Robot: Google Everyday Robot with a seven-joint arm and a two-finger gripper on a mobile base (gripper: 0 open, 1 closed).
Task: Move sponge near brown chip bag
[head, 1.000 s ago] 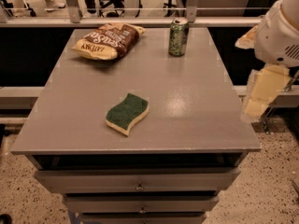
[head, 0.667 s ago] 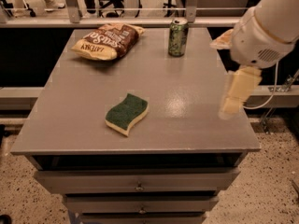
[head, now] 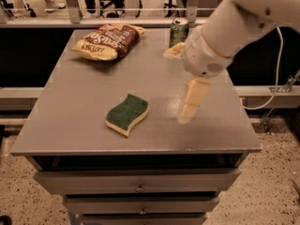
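The sponge (head: pixel 127 115), dark green on top with a pale yellow layer beneath, lies flat on the grey table (head: pixel 75 111) near its front middle. The brown chip bag (head: pixel 108 41), with white lettering and a cream-yellow end, lies at the back left of the table, well apart from the sponge. My gripper (head: pixel 175 87) hangs over the table to the right of the sponge and above it. Its cream fingers (head: pixel 193 97) are spread open and hold nothing. The white arm reaches in from the upper right.
A green drink can (head: pixel 178 30) stands at the back edge, partly behind my arm. The table has drawers (head: pixel 138 187) below its front edge. A rail and chair legs lie behind the table. A cable (head: pixel 276 69) hangs at the right.
My arm and gripper have moved left from beyond the table's right edge to over the table, closer to the sponge. The sponge, bag and can have not moved.
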